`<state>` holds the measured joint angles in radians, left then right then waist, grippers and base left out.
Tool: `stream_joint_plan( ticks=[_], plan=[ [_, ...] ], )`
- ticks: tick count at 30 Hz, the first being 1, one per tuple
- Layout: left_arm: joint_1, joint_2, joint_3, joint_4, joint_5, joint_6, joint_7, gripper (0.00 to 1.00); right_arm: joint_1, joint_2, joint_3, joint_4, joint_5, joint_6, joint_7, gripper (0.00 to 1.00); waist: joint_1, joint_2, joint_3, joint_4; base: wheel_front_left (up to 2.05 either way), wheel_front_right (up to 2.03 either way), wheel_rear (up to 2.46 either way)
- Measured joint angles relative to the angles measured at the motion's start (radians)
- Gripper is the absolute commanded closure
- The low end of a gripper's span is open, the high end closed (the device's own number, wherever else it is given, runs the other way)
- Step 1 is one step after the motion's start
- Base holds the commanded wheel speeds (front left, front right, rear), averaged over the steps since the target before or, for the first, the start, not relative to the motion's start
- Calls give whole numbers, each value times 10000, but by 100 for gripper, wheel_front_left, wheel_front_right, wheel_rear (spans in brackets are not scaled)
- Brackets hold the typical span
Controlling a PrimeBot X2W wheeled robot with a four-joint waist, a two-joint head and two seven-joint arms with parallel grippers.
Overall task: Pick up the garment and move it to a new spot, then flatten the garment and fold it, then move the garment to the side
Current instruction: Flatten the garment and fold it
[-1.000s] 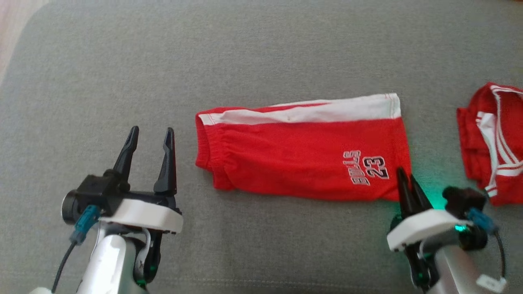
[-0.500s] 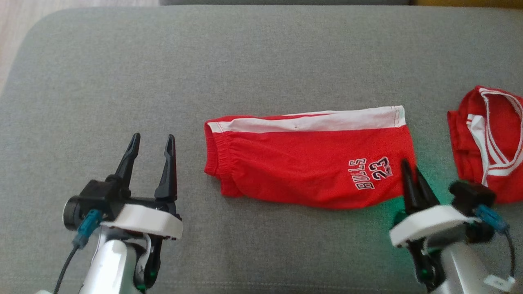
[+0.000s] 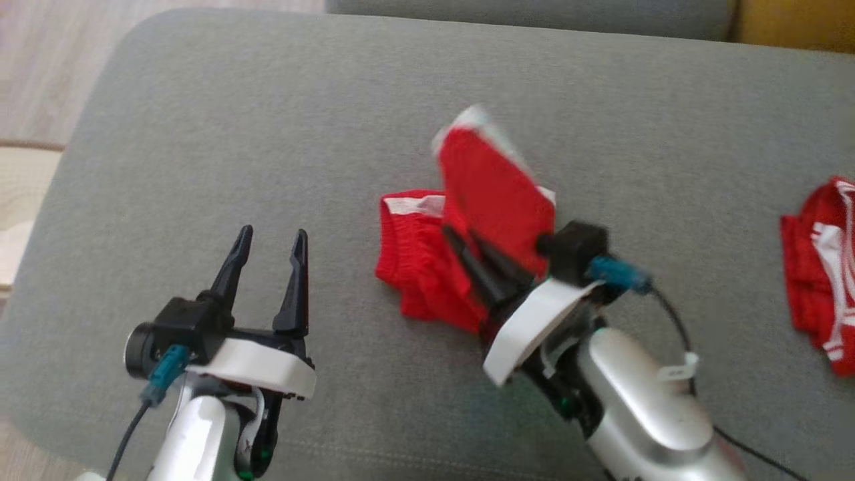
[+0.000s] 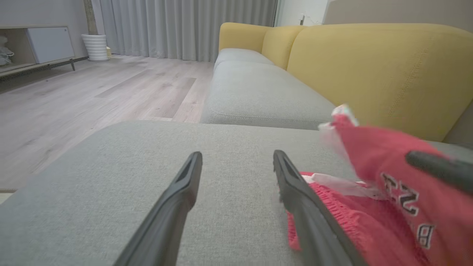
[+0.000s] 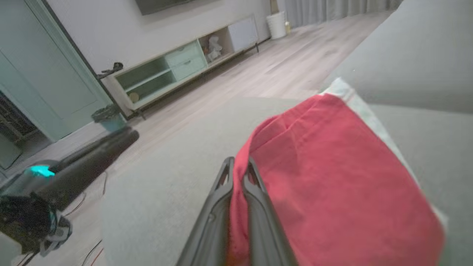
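Pale wood-plank floor runs along the far left, beside the rounded corner of a grey, finely woven sofa seat. The left gripper hovers over the seat's near-left part with its jaws spread wide and nothing between them. Its dark fingers point away from the robot, near the cloth but apart from it.

The red shorts sit to its right, about mid-seat. Their gathered elastic waistband end lies on the cushion and faces left, with a white stripe along its far edge. The other end is held up off the seat and tilted back over the lying part, so the garment is bent partway along its length. The raised half is blurred, its free corner points to the far side of the seat, and white trim runs along its upper-right edge. In the left wrist view this half carries an outlined "23" and a "B".

The right gripper reaches in from the lower right, jaws pinched together on a red edge of the shorts. The right wrist view shows that edge clamped between the two fingers.

A second red-and-white garment lies folded at the seat's right edge, well apart.

Beyond the seat are yellow backrests, grey curtains, a white ribbed pot and a low pale-green cabinet.
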<state>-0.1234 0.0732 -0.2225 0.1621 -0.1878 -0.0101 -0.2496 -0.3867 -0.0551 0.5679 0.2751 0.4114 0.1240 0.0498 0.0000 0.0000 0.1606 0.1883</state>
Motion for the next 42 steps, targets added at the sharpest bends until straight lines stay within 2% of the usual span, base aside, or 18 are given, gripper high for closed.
stream_joint_plan(
  ticks=[5,10,11,12,13,18,21,24,27,31,35,37,42],
  plan=[
    [1,-56,-148,48,0,0,-2,0,-148,-65,1179,1379,771,0,-136,100,0,0,92,476,0,0,0],
    [0,-86,-163,52,-2,10,0,0,-612,-94,1772,2171,1118,0,-566,100,0,0,274,634,0,0,0],
    [-1,-88,-157,50,-2,10,-2,0,-742,-98,1845,2278,1160,0,-640,89,0,0,301,626,0,0,0],
    [-1,-88,-150,52,-2,10,-2,0,-858,-102,1910,2372,1162,0,-700,35,0,0,317,610,0,0,0],
    [-1,-90,-142,52,-2,10,-2,0,-961,-115,1998,2428,1166,0,-817,0,0,0,328,588,0,0,0],
    [-3,-90,-61,61,0,13,0,0,-1172,-148,2226,2073,1168,0,-1847,0,0,0,276,395,0,0,0],
    [-2,-82,15,67,2,15,-2,0,-1160,-144,1912,1722,1116,0,-2387,0,0,0,191,240,0,0,0],
    [0,-71,46,67,4,25,-2,0,-1105,-142,853,1519,648,2,-2621,0,0,0,95,80,0,0,0],
    [18,-29,71,56,38,59,-2,0,-742,-142,-723,1231,-155,0,-2708,0,0,0,-1,-88,0,0,0],
    [223,136,79,8,107,104,-2,0,400,-142,-2788,593,-1352,0,-2558,0,0,0,-108,-308,0,0,0],
    [375,255,88,-31,163,144,0,0,1720,-96,-4424,-439,-2113,0,-2011,0,0,0,-217,-487,0,0,0],
    [398,341,96,-107,188,165,0,0,2488,-54,-5087,-1181,-2330,0,-1605,0,0,0,-312,-589,0,0,0],
    [624,487,105,-261,188,192,15,0,3447,65,-5457,-2173,-2428,0,-1093,0,0,0,-566,-715,0,0,0]
  ],
)
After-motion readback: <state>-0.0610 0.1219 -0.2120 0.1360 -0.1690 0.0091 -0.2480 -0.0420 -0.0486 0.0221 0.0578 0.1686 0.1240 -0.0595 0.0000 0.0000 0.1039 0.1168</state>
